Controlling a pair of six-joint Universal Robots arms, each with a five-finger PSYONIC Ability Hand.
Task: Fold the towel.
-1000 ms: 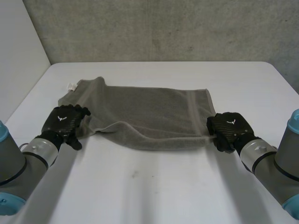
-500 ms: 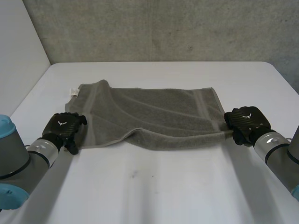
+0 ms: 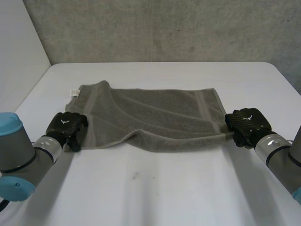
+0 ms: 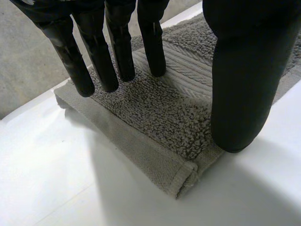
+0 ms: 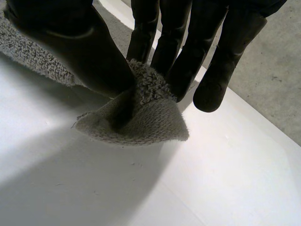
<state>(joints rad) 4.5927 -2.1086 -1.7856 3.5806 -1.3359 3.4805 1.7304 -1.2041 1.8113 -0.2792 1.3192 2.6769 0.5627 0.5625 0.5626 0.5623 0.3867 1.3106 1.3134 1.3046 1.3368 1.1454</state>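
Grey towel spread flat on the white table, with a slack ridge along its near edge. Left hand at the towel's near left corner: fingers straight, tips and thumb pressing down on top of the cloth, pinching nothing, corner lying flat. Right hand at the towel's near right corner: corner clamped between thumb and fingers, held a little off the surface.

Judged as the start of a fold carrying the towel's near edge over to its far edge. To do it well:

- First get a true pinch on the left corner, working the thumb under the hem rather than merely pressing.
- Match the right hand's grip, right at the corner and no deeper.
- Lift both corners together and level, pulling gently apart to take out the slack ridge.
- Carry across the towel's middle and lay down on the far corners, hem on hem.
- Watch for one corner trailing, likely to skew the fold.
- Let go only once flat.
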